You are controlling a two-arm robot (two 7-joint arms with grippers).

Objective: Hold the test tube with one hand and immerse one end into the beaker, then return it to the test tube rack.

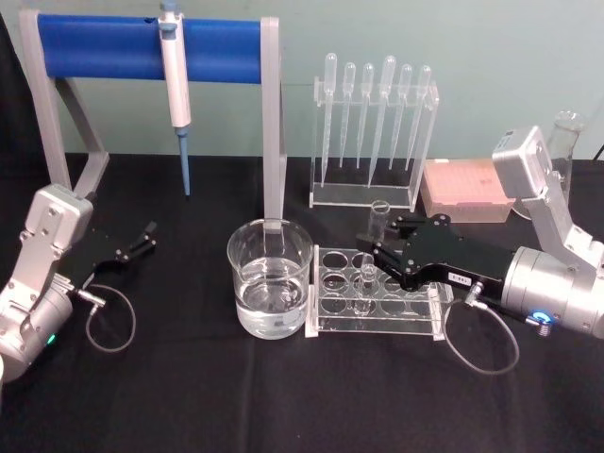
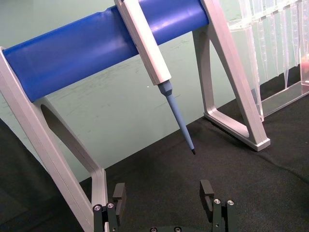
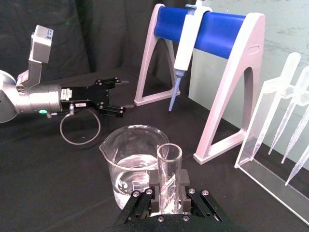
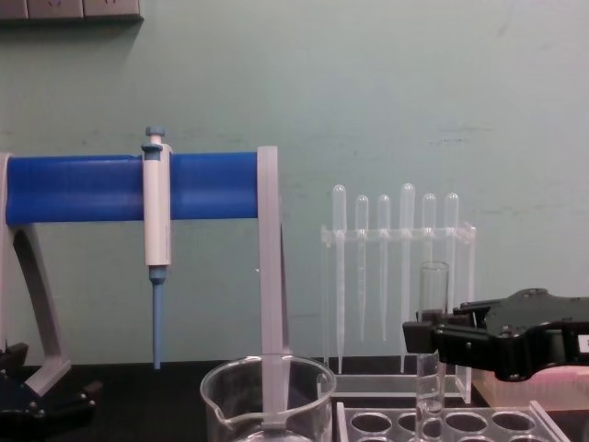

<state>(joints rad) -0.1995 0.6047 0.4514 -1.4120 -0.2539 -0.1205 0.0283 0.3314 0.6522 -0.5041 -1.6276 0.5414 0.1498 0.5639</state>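
The wide clear glass beaker (image 1: 270, 288), part full of clear liquid, stands nearest on the black table, just left of the clear plastic rack with round holes (image 1: 377, 304). Above that rack the black two-fingered right gripper (image 1: 381, 247) pinches the long clear glass test tube (image 1: 375, 247) upright, its round bottom low in a rack hole. Far left, the left gripper (image 1: 148, 236) rests with jaws spread, before the blue-barred stand (image 1: 142, 47) holding a white pipettor (image 1: 176, 85)

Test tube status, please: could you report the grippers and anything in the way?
Right gripper shut on test tube, upright over rack. Left gripper open, parked. Beaker alongside, path clear.
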